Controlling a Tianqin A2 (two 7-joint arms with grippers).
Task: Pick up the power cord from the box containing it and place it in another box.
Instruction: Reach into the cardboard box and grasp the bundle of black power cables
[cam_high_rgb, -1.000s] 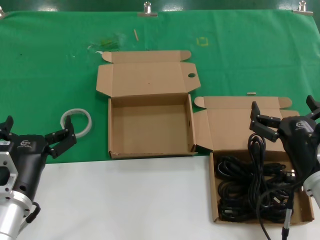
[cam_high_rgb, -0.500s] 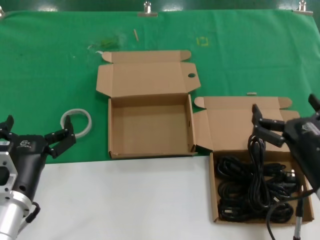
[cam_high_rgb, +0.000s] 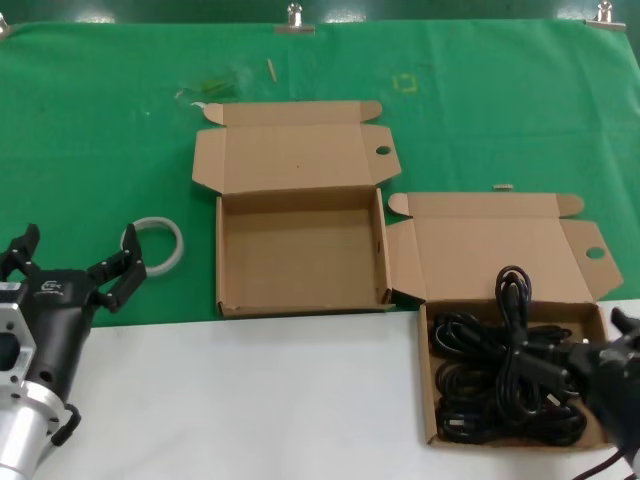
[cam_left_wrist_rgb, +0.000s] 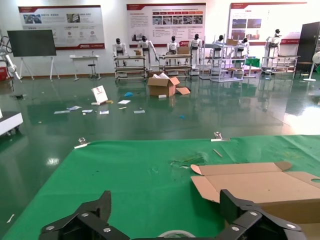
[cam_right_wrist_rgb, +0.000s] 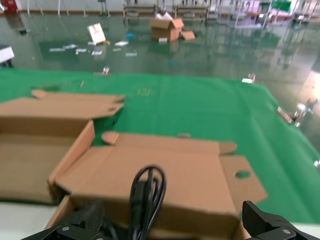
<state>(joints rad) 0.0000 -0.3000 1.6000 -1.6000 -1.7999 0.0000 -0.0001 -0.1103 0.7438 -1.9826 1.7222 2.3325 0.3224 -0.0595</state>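
The power cord (cam_high_rgb: 510, 370) is a black looped bundle lying in the right cardboard box (cam_high_rgb: 428, 400); one loop end (cam_high_rgb: 513, 288) leans up on the lid. That lid's flap has a round hole (cam_high_rgb: 596, 253). The other box (cam_high_rgb: 300, 300) stands open and empty at the middle, with a hole (cam_high_rgb: 383, 151) near a lid corner. My right gripper (cam_high_rgb: 582, 345) is open, low over the near right part of the cord box. In the right wrist view the cord loop (cam_right_wrist_rgb: 146, 192) stands between the spread fingers of the right gripper (cam_right_wrist_rgb: 175, 224), off to one side. My left gripper (cam_high_rgb: 72, 262) is open and empty at the left.
A white tape ring (cam_high_rgb: 153, 243) lies on the green cloth (cam_high_rgb: 100, 130) just beyond the left gripper; it also shows in the left wrist view (cam_left_wrist_rgb: 175, 233). The left gripper (cam_left_wrist_rgb: 167, 215) points forward, left of the empty box. White table (cam_high_rgb: 250, 400) at the front.
My right gripper has moved from over the cord box's lid toward me and down, uncovering the cord loop and the lid. The left gripper shifted slightly.
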